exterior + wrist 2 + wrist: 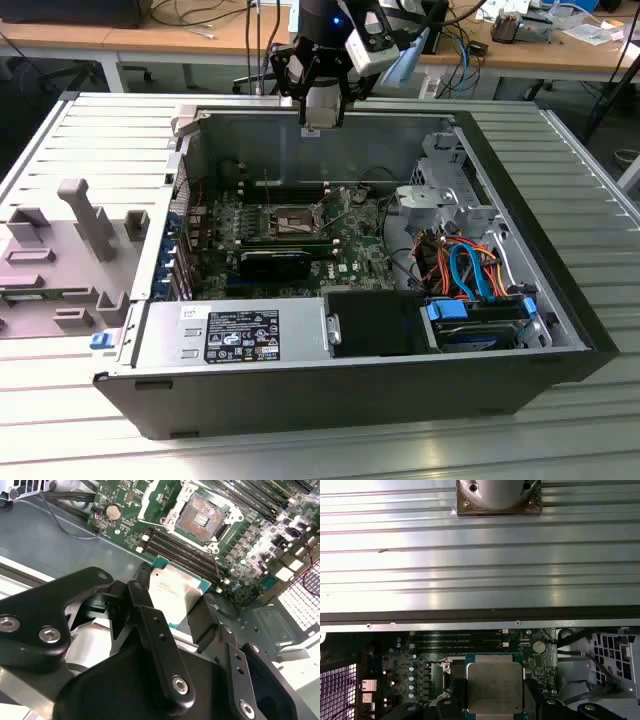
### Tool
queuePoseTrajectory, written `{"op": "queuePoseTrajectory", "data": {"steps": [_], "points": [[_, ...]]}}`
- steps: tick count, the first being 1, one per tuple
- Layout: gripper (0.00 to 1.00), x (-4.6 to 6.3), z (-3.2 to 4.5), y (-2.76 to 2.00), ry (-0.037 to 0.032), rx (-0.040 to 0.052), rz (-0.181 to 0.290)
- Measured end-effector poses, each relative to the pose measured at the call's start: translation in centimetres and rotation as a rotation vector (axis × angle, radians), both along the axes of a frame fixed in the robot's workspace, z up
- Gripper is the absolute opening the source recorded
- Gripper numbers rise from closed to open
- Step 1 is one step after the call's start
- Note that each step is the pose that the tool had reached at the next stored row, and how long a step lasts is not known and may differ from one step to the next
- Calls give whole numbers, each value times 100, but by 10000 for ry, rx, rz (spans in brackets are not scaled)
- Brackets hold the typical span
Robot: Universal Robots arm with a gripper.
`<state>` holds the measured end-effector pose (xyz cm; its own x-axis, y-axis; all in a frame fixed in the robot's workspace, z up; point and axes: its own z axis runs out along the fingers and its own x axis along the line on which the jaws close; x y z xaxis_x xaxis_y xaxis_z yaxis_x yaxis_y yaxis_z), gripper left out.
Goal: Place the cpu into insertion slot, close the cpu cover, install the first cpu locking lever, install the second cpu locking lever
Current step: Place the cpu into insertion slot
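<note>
Nearest the camera in the second wrist view is the black, bolted metal end effector [175,599]. Its two dark fingers [204,617] press against opposite edges of a small flat square cpu [172,587] with a silver-grey metal top and a green rim. The cpu hangs over the place where the green motherboard [131,500] meets the grey metal case floor [45,540]. Farther off run the long narrow black memory slots [185,552]. Beyond them lies the small square insertion slot [202,515], with a dark centre and a silver metal rim. It is uncovered and well apart from the cpu. A round silver coin battery [114,512] sits on the motherboard near the insertion slot.
</note>
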<state>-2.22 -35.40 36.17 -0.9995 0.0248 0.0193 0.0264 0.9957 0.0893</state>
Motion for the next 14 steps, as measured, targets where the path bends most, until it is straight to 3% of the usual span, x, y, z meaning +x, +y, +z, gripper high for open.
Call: {"op": "queuePoseTrajectory", "data": {"steps": [14], "points": [[54,-59,-14,-5,-1,-1,0]]}}
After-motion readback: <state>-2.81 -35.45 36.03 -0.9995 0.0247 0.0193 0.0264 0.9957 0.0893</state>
